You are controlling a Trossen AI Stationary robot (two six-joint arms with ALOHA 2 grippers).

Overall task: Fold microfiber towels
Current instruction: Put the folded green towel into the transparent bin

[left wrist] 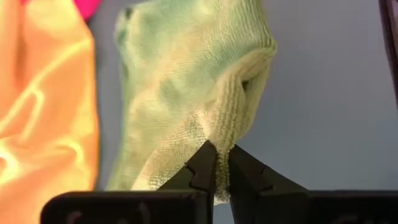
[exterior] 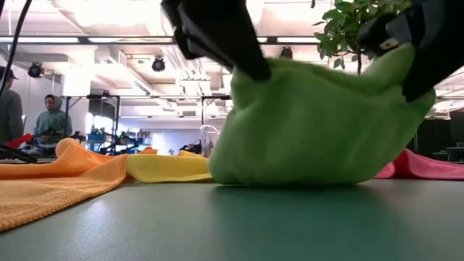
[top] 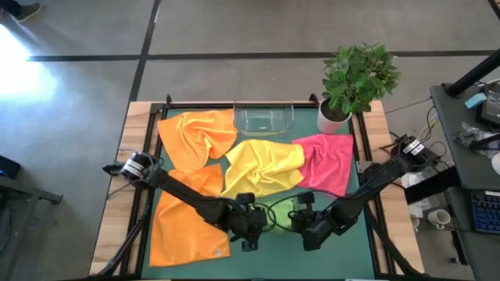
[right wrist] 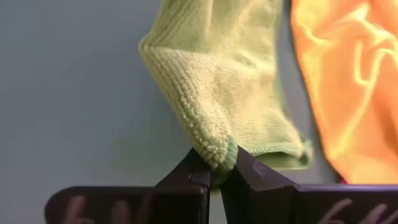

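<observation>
Wrists: both hands pinch lime towel (left wrist: 186,93) | low: people behind (exterior: 51,116)

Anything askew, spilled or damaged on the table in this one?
Nothing spilled or damaged. The orange towels, yellow towel and pink towel lie rumpled and overlapping, unfolded. Left gripper and right gripper each pinch the lime green towel, which sags bunched between them.

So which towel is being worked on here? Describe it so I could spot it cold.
On the green table mat, look near the middle, where both arms meet. The lime green towel hangs bunched between the left gripper and right gripper, jaws pinching a corner each. It's the only green cloth, and the only one lifted.
</observation>
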